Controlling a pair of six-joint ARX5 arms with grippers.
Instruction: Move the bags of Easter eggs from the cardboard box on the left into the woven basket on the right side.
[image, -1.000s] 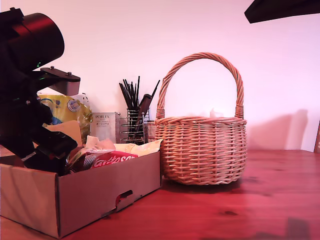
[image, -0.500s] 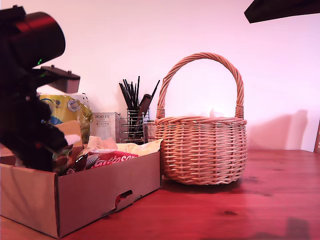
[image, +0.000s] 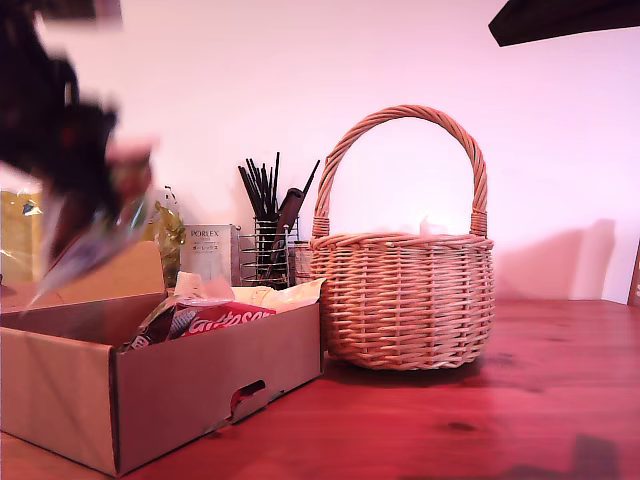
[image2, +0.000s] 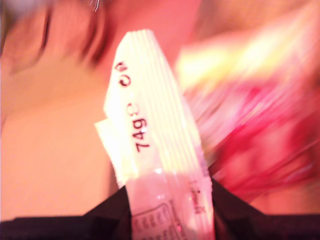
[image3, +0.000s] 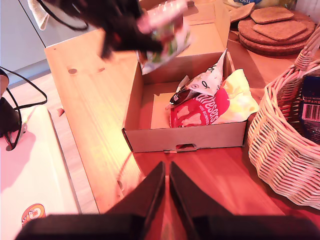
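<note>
Exterior view: the cardboard box (image: 160, 395) sits on the red table (image: 480, 420) at this view's left, w/ its oval hand-hole on the near side. A red bag w/ white script (image: 222, 319) and pale yellow bags (image: 285, 294) poke over its rim. The woven basket (image: 405, 300) stands just beside the box, tall arched handle up. Your first gripper (image: 75, 160) is a dark blur above the box's far end, a shiny bag (image: 85, 250) trailing below its fingers; too smeared to read the grip here.

First wrist view: a white crimped bag edge (image2: 150, 150) marked "74g" runs straight out from between the dark fingers, which are clamped on it. Bkgd is motion blur, red and yellow.

Second wrist view: your second gripper (image3: 166, 187) hangs over the table in front of the box, fingers drawn together w/ only a sliver between, nothing in them. Beyond the fingertips, the box holds the red bag (image3: 197, 111), a pale yellow one (image3: 235, 97) and a white-and-dark one (image3: 202, 82). The other arm (image3: 117, 22) carries its bag (image3: 167, 40) above the box. A dark blue bag (image3: 312, 107) lies inside the basket (image3: 280, 145).
</note>
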